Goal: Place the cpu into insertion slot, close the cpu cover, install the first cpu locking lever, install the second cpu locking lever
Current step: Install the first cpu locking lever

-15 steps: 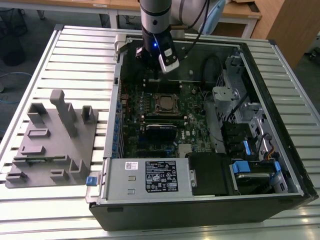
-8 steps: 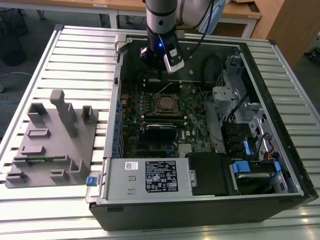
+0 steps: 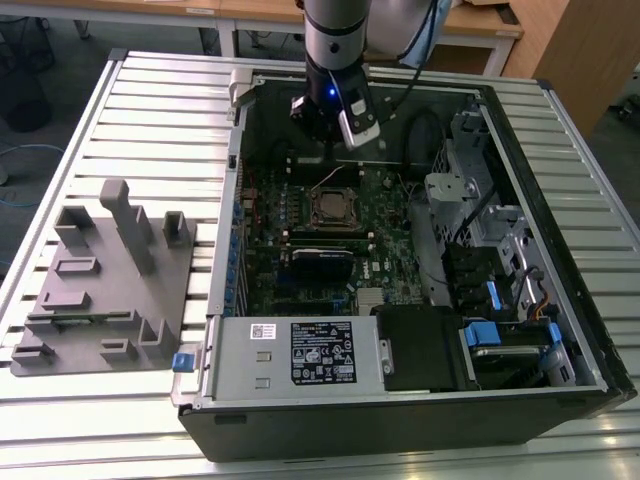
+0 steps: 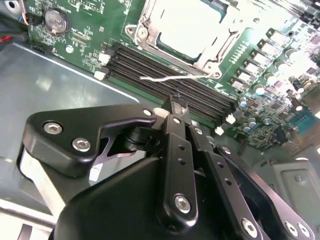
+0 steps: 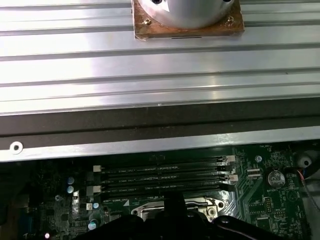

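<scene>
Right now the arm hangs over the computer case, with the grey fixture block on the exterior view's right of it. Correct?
No: the exterior view shows the grey fixture block on that view's left of the computer case. The arm does hang over it.

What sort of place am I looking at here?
Probably a robotics lab or test workshop: a robot arm hangs over an opened desktop computer lying on a slatted metal table, with wooden desks behind.
</scene>
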You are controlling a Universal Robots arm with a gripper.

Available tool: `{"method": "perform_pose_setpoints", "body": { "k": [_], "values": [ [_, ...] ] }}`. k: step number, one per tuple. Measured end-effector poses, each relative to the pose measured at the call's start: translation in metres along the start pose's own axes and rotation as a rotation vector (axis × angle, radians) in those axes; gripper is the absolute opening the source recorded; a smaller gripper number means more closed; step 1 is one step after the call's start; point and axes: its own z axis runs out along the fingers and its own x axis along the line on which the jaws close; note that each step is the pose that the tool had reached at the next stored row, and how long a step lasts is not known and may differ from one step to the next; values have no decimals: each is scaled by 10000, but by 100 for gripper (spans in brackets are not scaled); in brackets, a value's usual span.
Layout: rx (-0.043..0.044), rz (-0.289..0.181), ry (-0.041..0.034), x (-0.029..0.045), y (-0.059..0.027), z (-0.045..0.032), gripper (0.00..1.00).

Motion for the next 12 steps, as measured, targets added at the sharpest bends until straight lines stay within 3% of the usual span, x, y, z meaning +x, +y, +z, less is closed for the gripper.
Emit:
{"method": "perform_pose_setpoints", "body": {
  "k": [12],
  "values": [
    [-1, 1, -1, -4, -88, 111, 11]
  ]
}}
